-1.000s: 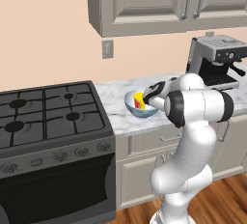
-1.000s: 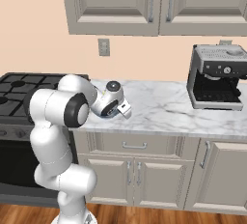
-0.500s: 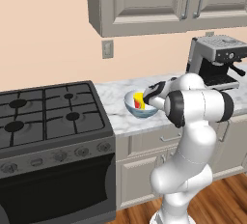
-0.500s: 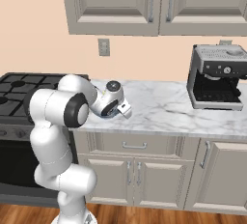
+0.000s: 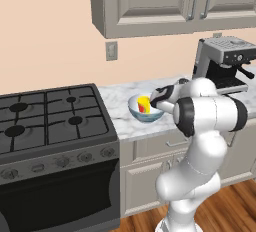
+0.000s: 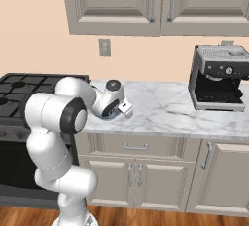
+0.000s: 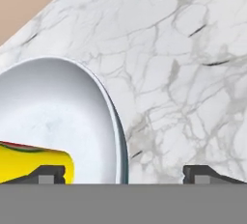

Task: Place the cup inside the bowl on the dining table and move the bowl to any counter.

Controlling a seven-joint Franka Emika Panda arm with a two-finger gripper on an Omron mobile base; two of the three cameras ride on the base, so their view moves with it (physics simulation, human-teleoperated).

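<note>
bowl with cup inside, standing on the counter beside the stove

item 1, bowl (image 5: 145,110): it stands upright on the counter (image 5: 125,121), between the stove (image 5: 50,121) and the coffee machine (image 5: 225,63), nearer the stove. white inside, bluish-grey outside. in the hand view its rim (image 7: 108,107) runs down the left half, with bare marble (image 7: 183,73) to its right.

item 2, cup (image 5: 143,104): yellow with a red patch, it lies inside the bowl. in the hand view a yellow part of it (image 7: 34,165) shows low in the bowl, against the inner wall, with a red edge along its top.

item 3, gripper (image 5: 156,102): it sits at the bowl's right rim, on the coffee machine side. in the hand view the 2 finger tips (image 7: 46,174) stand wide apart, 1 inside the bowl in front of the cup and 1 outside over the marble, so the rim lies between them. neither tip can be seen pressing on the rim; the jaws read as spread, not clamped.

item 4, arm (image 6: 58,115): in the right base view it bends forward over the counter edge, and the wrist (image 6: 111,101) covers most of the bowl.

item 5, surroundings: a wall outlet (image 5: 111,50) is above the counter, under the upper cabinets (image 5: 170,1). drawers and doors (image 6: 146,171) are below the counter.
</note>
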